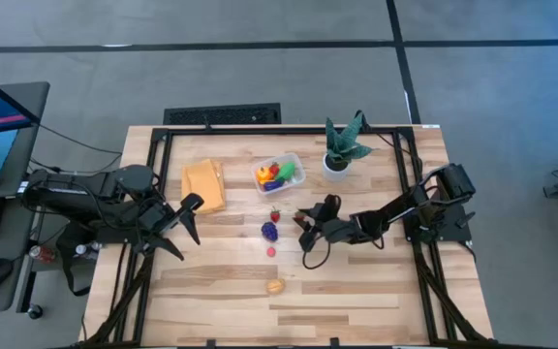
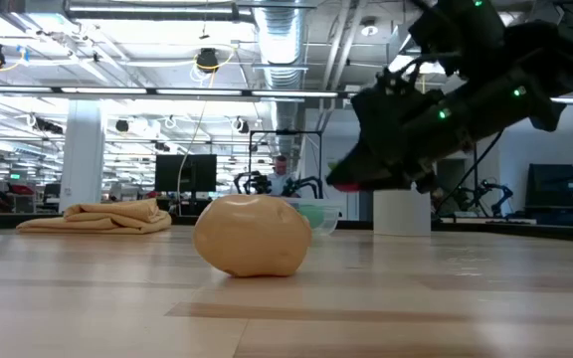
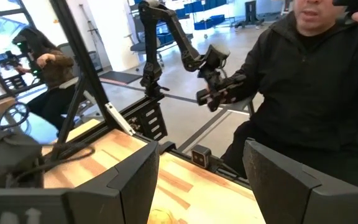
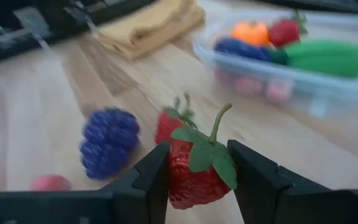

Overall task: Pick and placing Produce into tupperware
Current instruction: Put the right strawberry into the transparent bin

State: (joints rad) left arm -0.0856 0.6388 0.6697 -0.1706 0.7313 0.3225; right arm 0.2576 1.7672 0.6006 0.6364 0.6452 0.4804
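Observation:
The clear tupperware [image 1: 281, 174] stands mid-table, toward the far edge, and holds orange, red, green and dark produce [image 4: 291, 46]. On the table near it lie a strawberry [image 1: 275, 215], purple grapes [image 1: 270, 231], a small red bit [image 1: 270, 251] and a tan piece [image 1: 275, 286]. My right gripper [image 1: 303, 221] is just right of the loose strawberry, shut on a second strawberry [image 4: 194, 174]. My left gripper [image 1: 187, 218] hangs open at the table's left side, holding nothing. My right gripper pinches the red strawberry by its body [image 4: 179, 180] between the two fingers, one on each side. Its green leaves and stem [image 4: 213, 134] stick up past the fingertips. The fingers reach in from the table's right, slanting down. In the low view the gripper [image 2: 351, 182] is above the tabletop.
A folded tan-yellow cloth [image 1: 203, 184] lies left of the tub. A spiky green plant in a white pot [image 1: 340, 150] stands right of it. A black frame runs along the table's edges. A person in dark clothes [image 3: 316, 81] is beyond the table in the left wrist view.

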